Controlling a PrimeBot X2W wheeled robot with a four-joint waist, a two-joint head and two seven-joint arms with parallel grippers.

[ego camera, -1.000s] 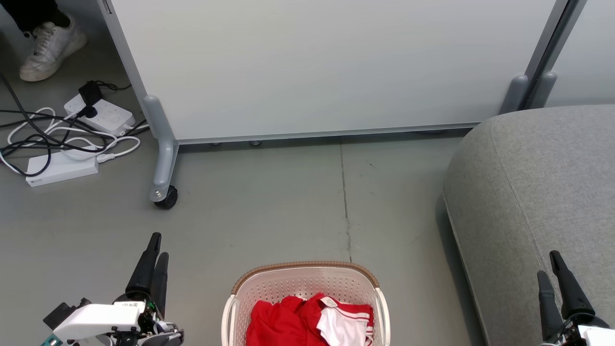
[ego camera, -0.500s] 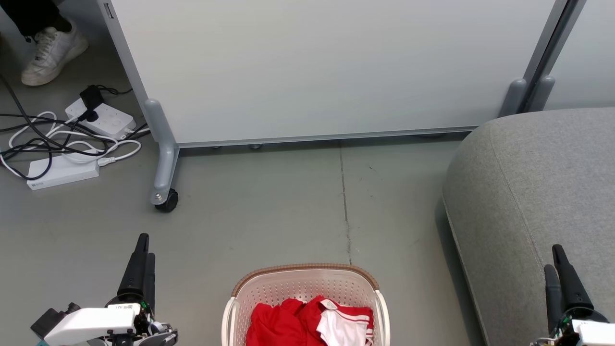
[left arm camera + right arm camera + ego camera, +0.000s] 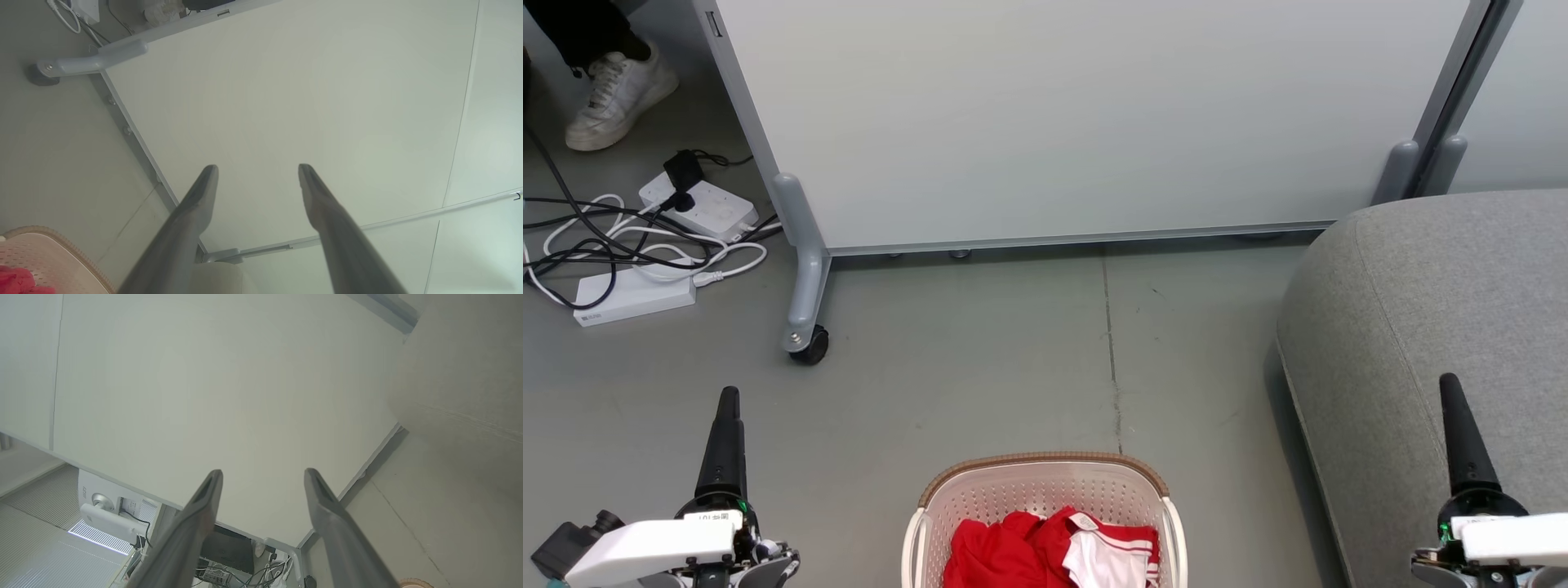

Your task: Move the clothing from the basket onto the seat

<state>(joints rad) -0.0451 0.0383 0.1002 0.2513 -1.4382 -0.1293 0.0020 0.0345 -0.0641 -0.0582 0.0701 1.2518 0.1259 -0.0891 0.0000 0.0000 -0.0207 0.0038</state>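
The cream perforated basket (image 3: 1045, 478) stands on the floor at the bottom middle of the head view, with the red and white clothing (image 3: 1013, 555) bunched inside it. The grey seat (image 3: 1445, 310) rises at the right. My left gripper (image 3: 727, 408) hovers over bare floor to the left of the basket, and my right gripper (image 3: 1451, 396) is above the seat's front part. Both point away from me. In the left wrist view my left gripper (image 3: 257, 169) stands open and empty, with a basket corner (image 3: 45, 245) at the lower left. My right gripper (image 3: 262, 474) is likewise open and empty.
A white partition panel (image 3: 1094, 114) on a grey castor foot (image 3: 805, 327) closes off the back. Power strips and tangled cables (image 3: 637, 245) lie at the far left, near a person's white shoe (image 3: 617, 90). Grey floor separates the basket, the panel and the seat.
Both grippers have gone from shut to open and rolled so their fingers line up in the head view. The left one has drifted left. The camera has shifted slightly.
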